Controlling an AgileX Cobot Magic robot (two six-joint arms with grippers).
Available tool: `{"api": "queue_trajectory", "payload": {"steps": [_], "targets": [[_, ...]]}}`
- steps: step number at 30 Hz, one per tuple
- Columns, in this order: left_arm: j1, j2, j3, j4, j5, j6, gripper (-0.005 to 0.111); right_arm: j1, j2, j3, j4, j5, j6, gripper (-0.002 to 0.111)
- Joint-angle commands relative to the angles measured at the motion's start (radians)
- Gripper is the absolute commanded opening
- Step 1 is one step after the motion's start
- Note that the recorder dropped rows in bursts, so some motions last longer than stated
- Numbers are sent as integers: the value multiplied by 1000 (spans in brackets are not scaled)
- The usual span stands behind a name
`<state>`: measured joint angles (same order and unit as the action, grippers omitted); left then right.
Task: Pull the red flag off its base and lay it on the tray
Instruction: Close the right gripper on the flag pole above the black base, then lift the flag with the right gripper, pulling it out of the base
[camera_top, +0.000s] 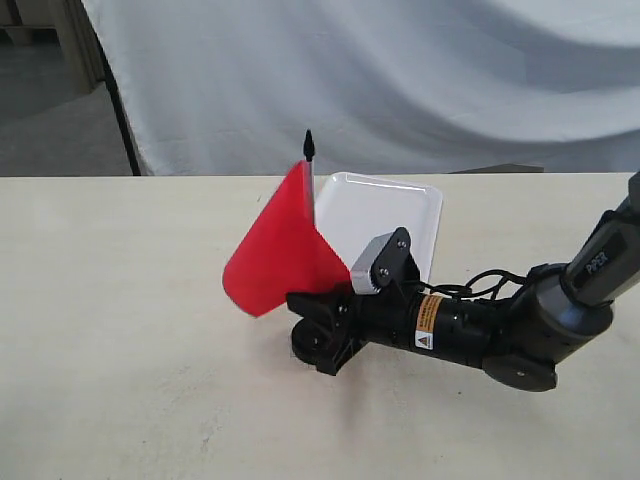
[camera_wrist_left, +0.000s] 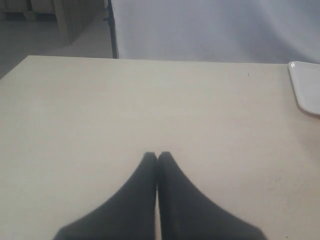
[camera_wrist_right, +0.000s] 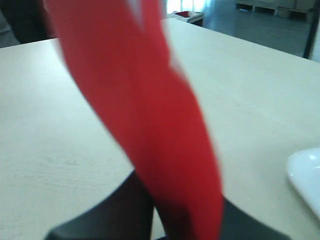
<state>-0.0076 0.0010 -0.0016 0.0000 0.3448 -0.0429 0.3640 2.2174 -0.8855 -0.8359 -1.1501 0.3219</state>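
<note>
Just in front of the tray (camera_top: 392, 212), the right gripper (camera_top: 325, 335) flanks the red flag (camera_top: 280, 250); cloth hides its grip, so clamping cannot be told. The left gripper (camera_wrist_left: 157, 159) is pressed together.

Beige table (camera_top: 120, 330), white cloth backdrop (camera_top: 400, 80), grey floor (camera_top: 50, 130)

Soft, even light, faint shadows; the red flag (camera_wrist_right: 150, 125) is blurred in the right wrist view.

Right arm's stretched low from the right edge of the bench (camera_top: 120, 380), right gripper (camera_top: 320, 328) closing on the red flag (camera_top: 280, 250); left gripper (camera_wrist_left: 157, 156) jaws together.
</note>
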Motion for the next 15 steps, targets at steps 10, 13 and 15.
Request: {"api": "queue_trajectory", "payload": {"steps": [10, 13, 15], "targets": [[-10, -1, 2, 0, -3, 1, 0, -1, -12, -4, -21, -25, -13, -1], [-10, -1, 2, 0, -3, 1, 0, -1, -61, -4, 2, -25, 81, -1], [-10, -1, 2, 0, -3, 1, 0, -1, -113, -4, 48, -15, 196, -1]]}}
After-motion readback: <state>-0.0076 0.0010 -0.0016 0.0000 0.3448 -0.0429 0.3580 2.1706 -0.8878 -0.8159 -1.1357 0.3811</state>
